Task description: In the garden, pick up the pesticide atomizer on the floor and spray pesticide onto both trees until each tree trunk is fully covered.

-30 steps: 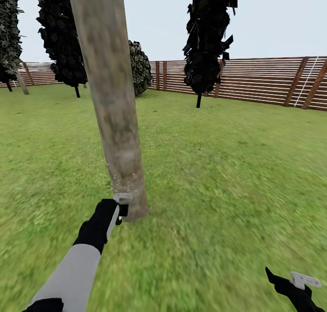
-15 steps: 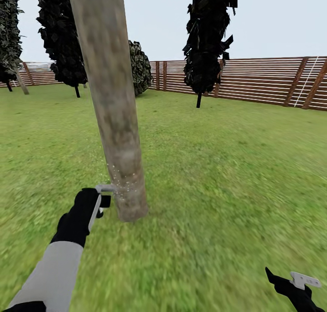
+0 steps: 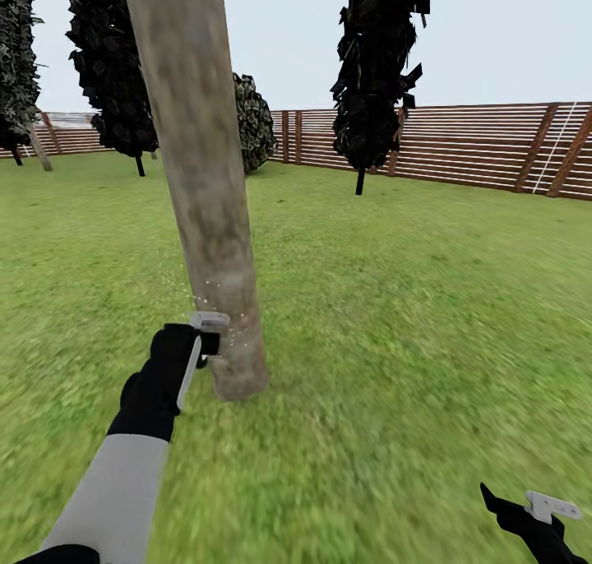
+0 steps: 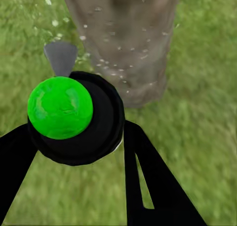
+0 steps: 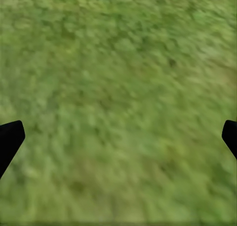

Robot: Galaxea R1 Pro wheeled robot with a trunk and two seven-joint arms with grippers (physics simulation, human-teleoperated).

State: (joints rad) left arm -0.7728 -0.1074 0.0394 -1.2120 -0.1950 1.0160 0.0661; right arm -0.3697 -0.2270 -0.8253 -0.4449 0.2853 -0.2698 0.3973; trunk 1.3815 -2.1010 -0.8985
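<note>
Nearest, at the lower right corner of the head view, the right pincer [image 3: 549, 510] hangs low over the grass [image 3: 411, 342]. In the right wrist view its two black fingertips [image 5: 10, 139] sit at opposite edges of the picture, spread wide with nothing but lawn between them, so it is released.

Further forward on the left, the one left arm [image 3: 115, 482], grey sleeve and black wrist, reaches toward the base of a thick trunk [image 3: 205, 202]. The left pincer [image 3: 205, 342] is clenched around the one atomizer [image 3: 210, 344], a small black bottle. In the left wrist view the atomizer [image 4: 79, 119] shows as a round black body topped by a bright green ball, gripped between the two black fingers [image 4: 148, 176], with a small grey nozzle [image 4: 60, 57] pointing at the bark. No writing or label can be read on it.

Whitish specks of spray [image 4: 106, 65] float between the nozzle and the trunk [image 4: 123, 38], and dots of spray [image 3: 222, 301] scatter over its lower part, just above the pincer. The atomizer is just beside the trunk, near its foot.

Beyond stand three trees with black leaves [image 3: 378, 71], one round bush [image 3: 255, 124] and, at the far left, a second pale trunk [image 3: 39, 149]. A brown slatted fence [image 3: 460, 145] closes the lawn.
</note>
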